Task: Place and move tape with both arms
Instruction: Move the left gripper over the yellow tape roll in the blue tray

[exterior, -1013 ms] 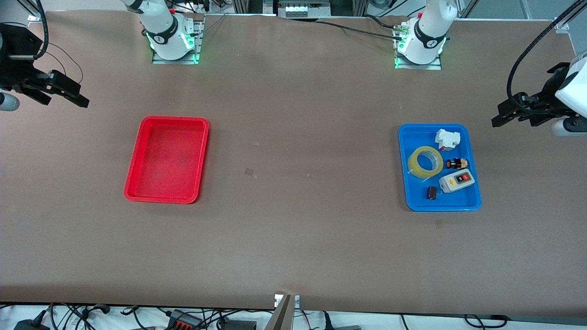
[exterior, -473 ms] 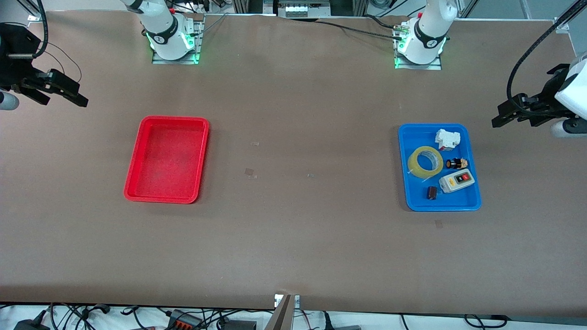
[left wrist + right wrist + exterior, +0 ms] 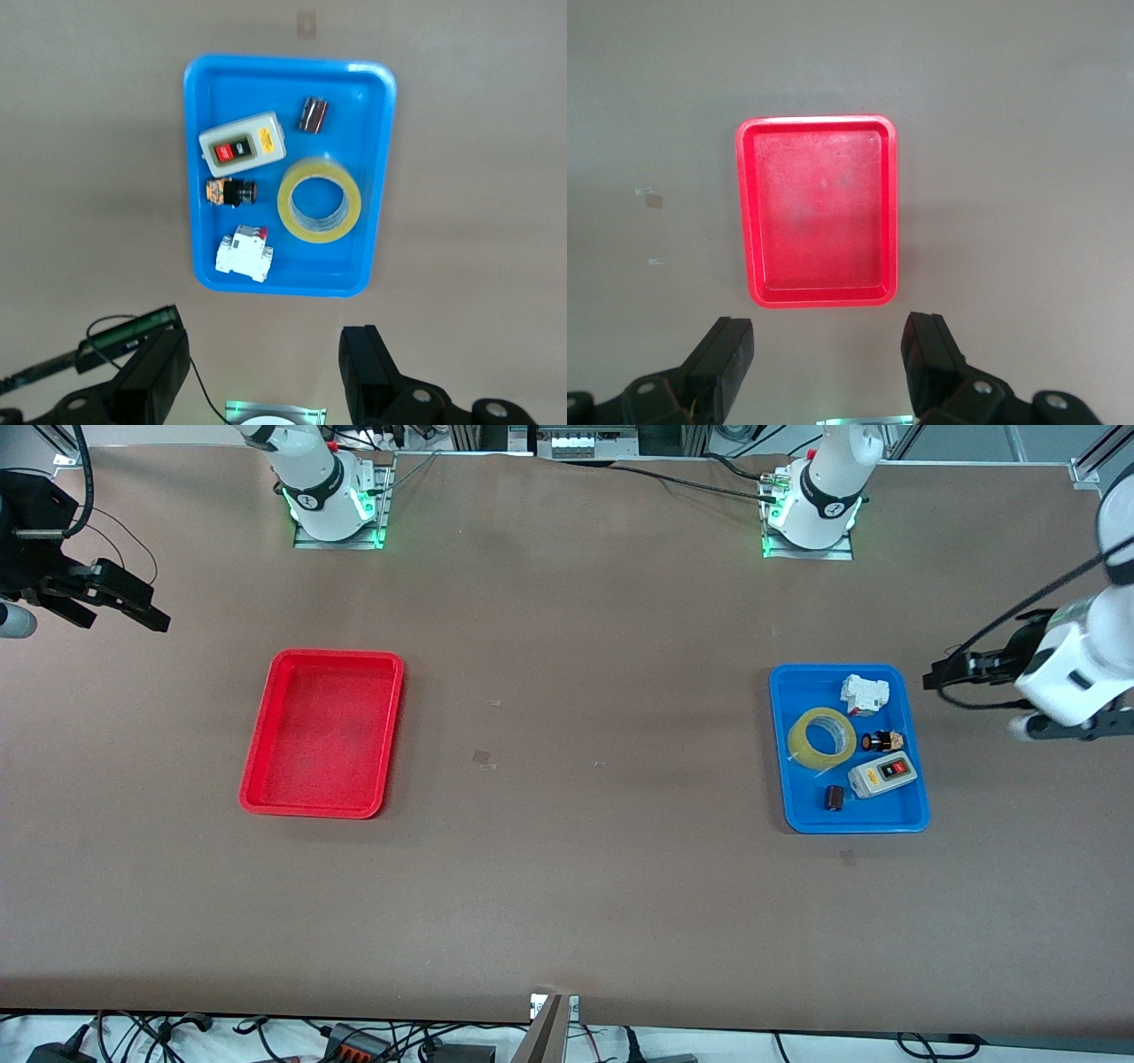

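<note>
The tape (image 3: 822,737) is lying in the blue tray (image 3: 895,820). The left claw (image 3: 266,367) is hovering spread near the tray, approaching; next, descending onto the roll. The right claw (image 3: 828,363) is waiting, spread.

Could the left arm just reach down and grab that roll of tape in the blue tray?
Probably yes. The tape lies flat and uncovered in the blue tray, apart from the other items, and the left gripper is open nearby.
</note>
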Controlling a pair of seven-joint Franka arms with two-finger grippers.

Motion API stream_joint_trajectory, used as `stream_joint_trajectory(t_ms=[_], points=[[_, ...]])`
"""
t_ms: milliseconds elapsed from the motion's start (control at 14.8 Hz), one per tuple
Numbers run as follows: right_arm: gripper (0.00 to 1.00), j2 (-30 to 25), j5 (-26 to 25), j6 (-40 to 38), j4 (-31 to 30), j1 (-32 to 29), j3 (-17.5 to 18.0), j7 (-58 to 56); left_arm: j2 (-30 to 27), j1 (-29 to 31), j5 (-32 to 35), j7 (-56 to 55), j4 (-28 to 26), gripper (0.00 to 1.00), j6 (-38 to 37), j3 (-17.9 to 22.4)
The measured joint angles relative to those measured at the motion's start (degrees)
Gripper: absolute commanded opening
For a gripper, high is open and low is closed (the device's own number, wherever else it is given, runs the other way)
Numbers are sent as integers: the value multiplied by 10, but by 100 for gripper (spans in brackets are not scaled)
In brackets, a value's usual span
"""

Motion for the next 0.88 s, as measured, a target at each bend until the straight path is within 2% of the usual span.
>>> stream_joint_trajectory(t_ms=[540, 675, 878], points=[[98, 3, 0, 2, -4, 0, 0, -1, 15, 22, 0, 0, -206, 100, 260, 0], [98, 3, 0, 2, -4, 0, 0, -1, 17, 22, -1, 1, -232, 100, 286, -1], [98, 3, 0, 2, -5, 0, 0, -1, 27, 22, -1, 16, -239, 100, 293, -3]])
